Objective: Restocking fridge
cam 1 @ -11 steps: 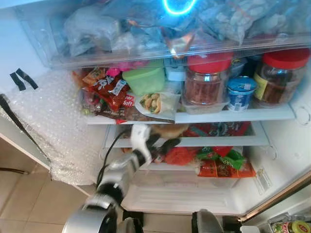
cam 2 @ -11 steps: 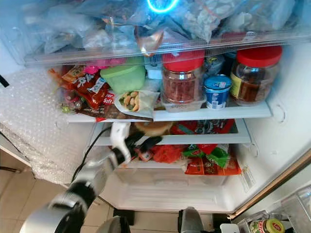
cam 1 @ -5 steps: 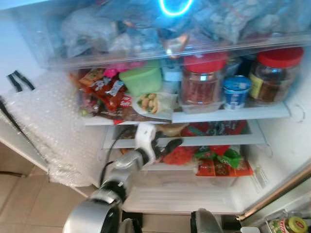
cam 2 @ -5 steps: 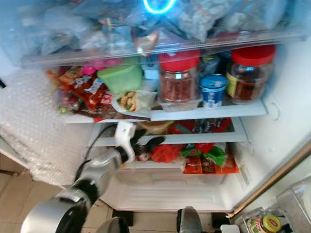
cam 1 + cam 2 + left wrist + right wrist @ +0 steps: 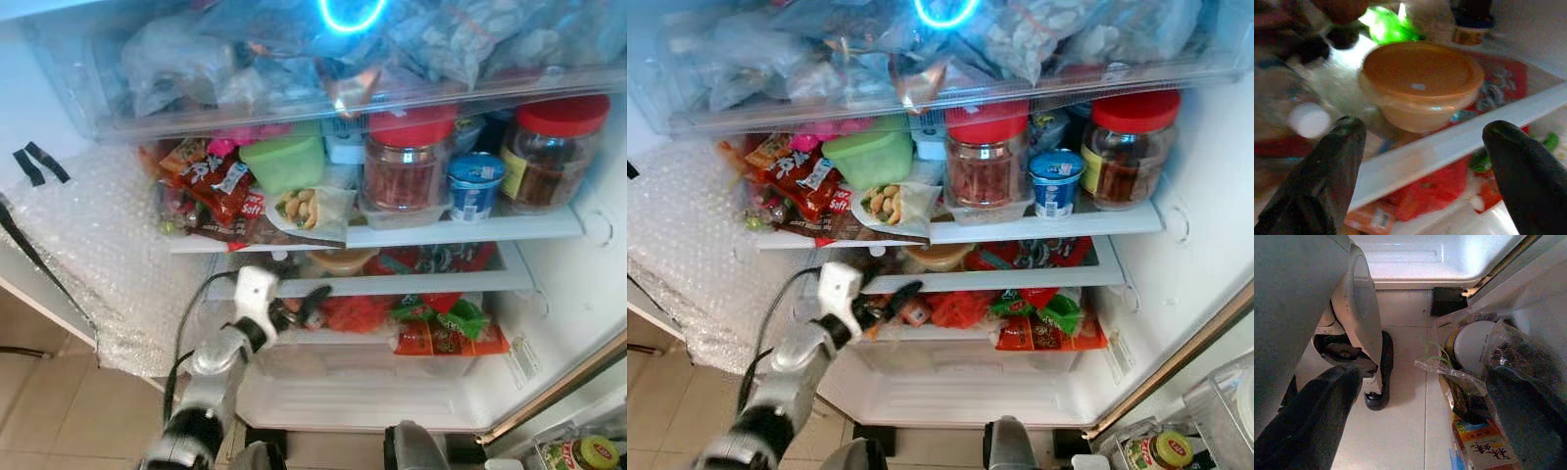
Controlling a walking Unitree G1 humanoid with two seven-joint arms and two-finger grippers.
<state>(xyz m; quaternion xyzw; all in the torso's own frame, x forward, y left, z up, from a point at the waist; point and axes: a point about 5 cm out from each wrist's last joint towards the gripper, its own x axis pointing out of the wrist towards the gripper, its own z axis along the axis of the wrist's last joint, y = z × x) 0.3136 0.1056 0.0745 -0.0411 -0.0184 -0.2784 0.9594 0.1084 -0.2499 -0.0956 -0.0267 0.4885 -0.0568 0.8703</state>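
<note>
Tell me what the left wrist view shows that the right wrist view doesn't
Left wrist alone: the open left pincer facing an orange lidded tub on a fridge shelf, with red packets below. Right wrist alone: the open right pincer hanging over the tiled floor, the robot's foot, and a box of groceries beside the fridge base. Shared: two black fingers spread apart, and part of the fridge.

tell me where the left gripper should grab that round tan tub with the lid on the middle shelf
Grip the tan tub across its side wall just under the lid rim, coming straight in from the open front of the shelf. It sits upright and round, and the left gripper already faces it with fingers spread apart.
</note>
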